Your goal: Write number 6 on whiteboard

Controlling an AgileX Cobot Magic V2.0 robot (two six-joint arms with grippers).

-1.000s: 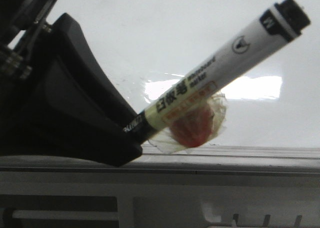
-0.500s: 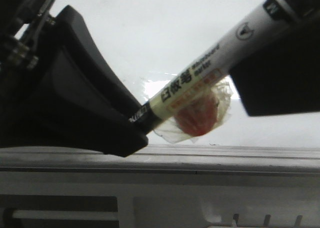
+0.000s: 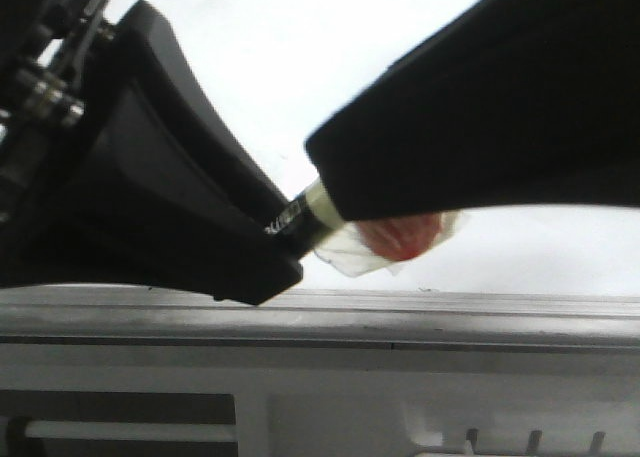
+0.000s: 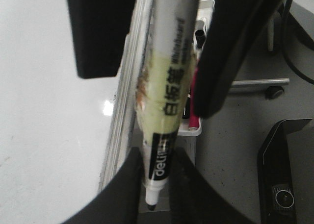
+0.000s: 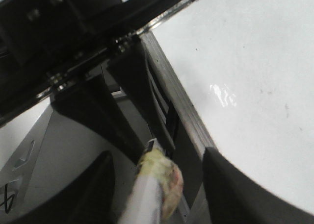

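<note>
My left gripper (image 4: 156,158) is shut on a pale marker pen (image 4: 167,87) close to its black tip, which points back between the fingers. In the front view the left gripper (image 3: 285,262) holds it slanted over the whiteboard's grey edge strip (image 3: 420,312). A taped red lump (image 3: 400,235) clings to the barrel. My right gripper (image 5: 157,155) is open, one finger on each side of the marker pen (image 5: 147,194) with gaps showing. Its dark finger (image 3: 480,107) hides most of the barrel. The whiteboard (image 3: 300,37) is glossy white, and no number 6 shows on it.
Past the board's edge a small white tray (image 4: 195,131) holds pens, one of them red. Grey tabletop (image 4: 235,155) lies beside it, with a black device (image 4: 284,175) near the corner. A white frame with slots (image 3: 300,407) runs below the board's edge.
My right gripper has come in from the right and down over the marker's back end, covering most of the barrel. The left gripper still holds the marker, shifted slightly.
</note>
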